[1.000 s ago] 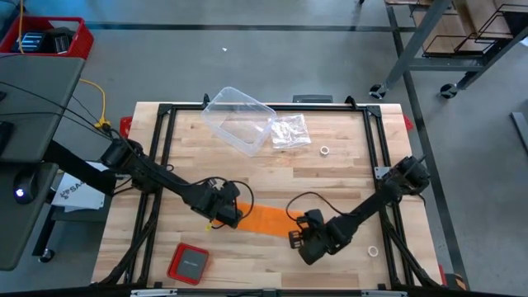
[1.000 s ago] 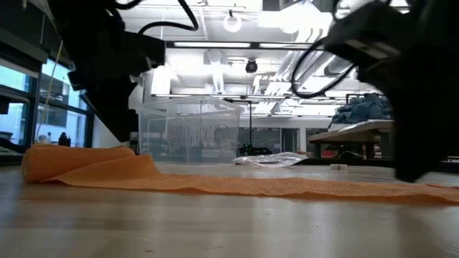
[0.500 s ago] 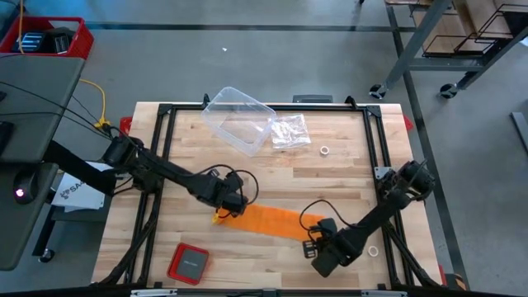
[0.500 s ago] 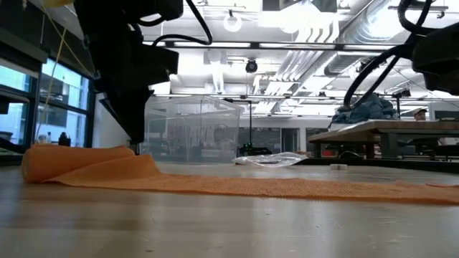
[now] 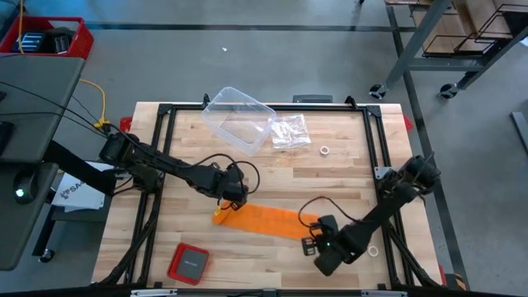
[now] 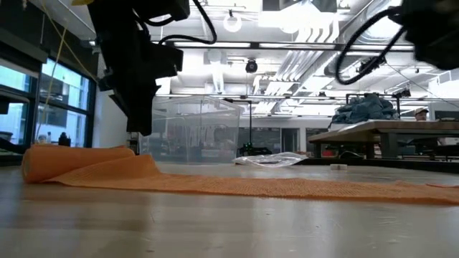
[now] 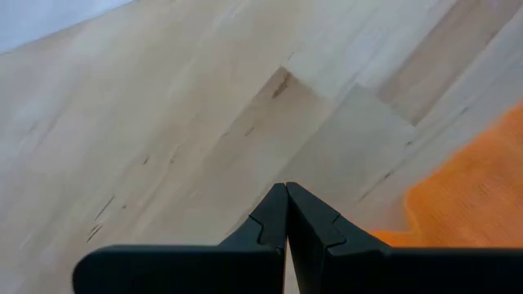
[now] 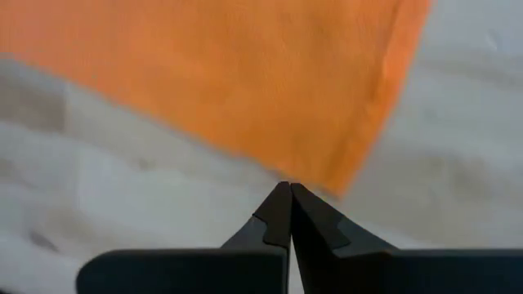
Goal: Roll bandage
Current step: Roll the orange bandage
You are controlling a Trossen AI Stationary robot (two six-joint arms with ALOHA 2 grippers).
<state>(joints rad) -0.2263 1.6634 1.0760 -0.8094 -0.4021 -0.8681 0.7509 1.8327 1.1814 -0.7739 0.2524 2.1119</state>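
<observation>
Orange bandage (image 5: 266,219) flat at lower centre of table (image 5: 330,177). Left gripper (image 5: 237,195) closed, empty, above its left end. Right gripper (image 5: 318,238) closed, empty, beside its right end.

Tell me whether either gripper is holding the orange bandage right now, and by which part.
Nothing is held. The left gripper and right gripper are both shut on nothing, each above the table beside an end of the flat bandage.

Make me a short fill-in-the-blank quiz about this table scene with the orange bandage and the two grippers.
1. The bandage lies ____ on the table, not in a compact roll.
2. Both the left gripper and the right gripper have their fingers ____.
3. Neither gripper holds the ____.

Missing words: flat; shut; bandage
</observation>
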